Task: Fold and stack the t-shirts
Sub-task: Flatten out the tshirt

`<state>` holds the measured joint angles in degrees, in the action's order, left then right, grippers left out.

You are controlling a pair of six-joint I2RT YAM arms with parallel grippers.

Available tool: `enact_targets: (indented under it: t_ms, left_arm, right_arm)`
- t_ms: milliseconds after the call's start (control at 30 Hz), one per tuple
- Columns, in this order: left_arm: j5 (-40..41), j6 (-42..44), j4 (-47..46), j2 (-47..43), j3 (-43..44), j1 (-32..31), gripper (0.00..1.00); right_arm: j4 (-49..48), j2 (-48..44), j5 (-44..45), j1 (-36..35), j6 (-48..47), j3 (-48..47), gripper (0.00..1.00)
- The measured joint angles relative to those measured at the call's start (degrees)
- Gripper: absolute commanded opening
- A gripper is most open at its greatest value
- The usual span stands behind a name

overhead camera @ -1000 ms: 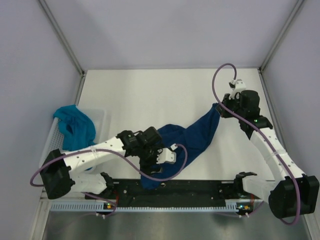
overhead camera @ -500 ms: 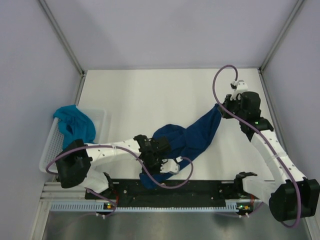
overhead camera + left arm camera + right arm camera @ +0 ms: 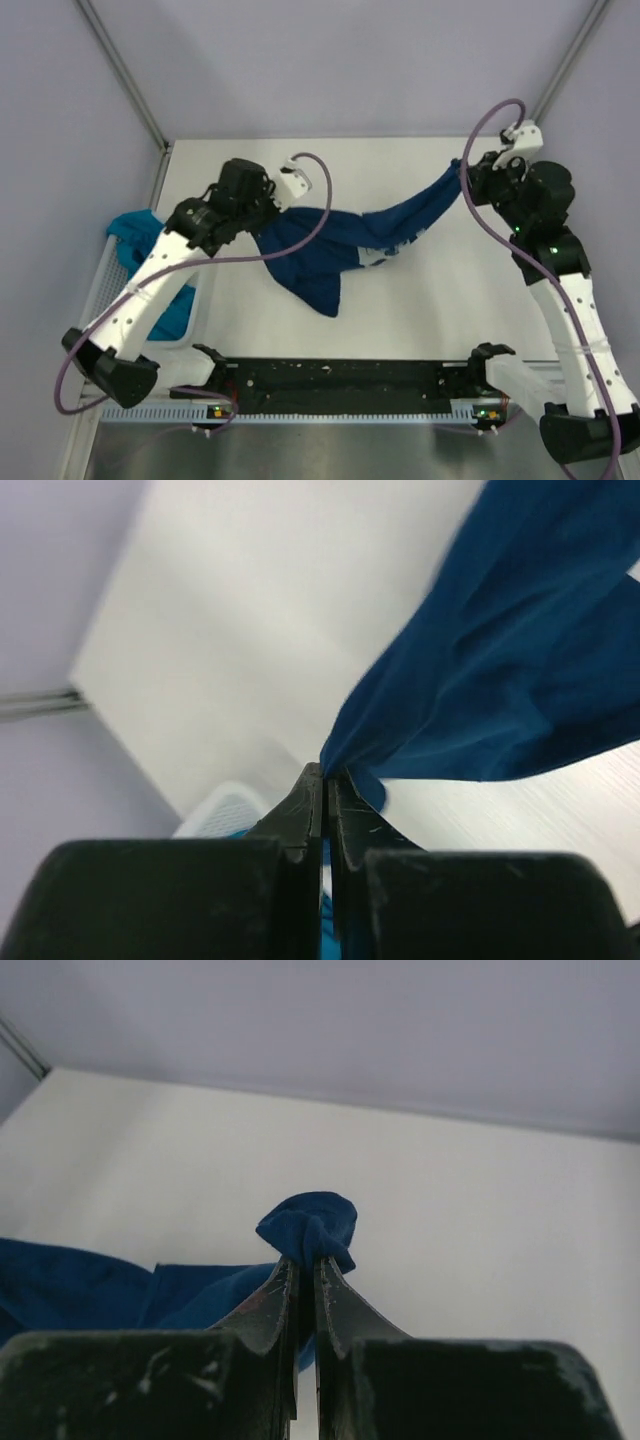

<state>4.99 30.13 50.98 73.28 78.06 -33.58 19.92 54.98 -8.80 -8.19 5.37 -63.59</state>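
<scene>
Two hands clamp the navy t-shirt [image 3: 330,245]: the left hand [image 3: 325,780] and right hand [image 3: 305,1260] each pinch a bunched end, stretching it over the surface [image 3: 420,330]. Spreading it flat probably needs even tension and a slow lowering; the teal t-shirt [image 3: 135,238] lies in the basket [image 3: 100,290].

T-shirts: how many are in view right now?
2. The navy t-shirt is stretched between the left tool and the right tool; the teal t-shirt lies in the white basket at the left. Others may be hidden under it.
</scene>
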Motion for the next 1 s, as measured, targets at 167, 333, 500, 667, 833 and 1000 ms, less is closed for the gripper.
enact_targets:
  t_ms: [167,333,500,667,833,1000]
  left_arm:
    - [5.77,1.09,0.28,-7.87,7.32,2.91,0.00]
    - [12.15,2.82,0.22,-13.62,8.00,3.80,0.00]
    - [15.63,3.56,-0.07,-13.44,9.20,4.63,0.00]
    - [15.72,4.09,-1.57,-5.84,12.83,7.21,0.00]
    - [14.67,4.09,-3.08,10.69,25.53,12.46,0.00]
    - [14.58,3.89,-4.72,28.11,45.00,16.70,0.00]
  right_arm:
    - [0.33,-6.91,0.15,0.00,-1.09,-7.87,0.00]
    - [1.16,-15.39,-0.22,0.00,-1.44,-10.14,0.00]
    - [1.27,-17.16,-1.16,0.00,-1.49,-11.37,0.00]
    - [-0.33,-7.10,-1.84,0.02,-2.21,-12.74,0.00]
    - [-3.23,14.25,-5.40,1.79,-1.62,-21.51,0.00]
    - [-5.77,35.74,-11.74,7.45,4.04,-37.57,0.00]
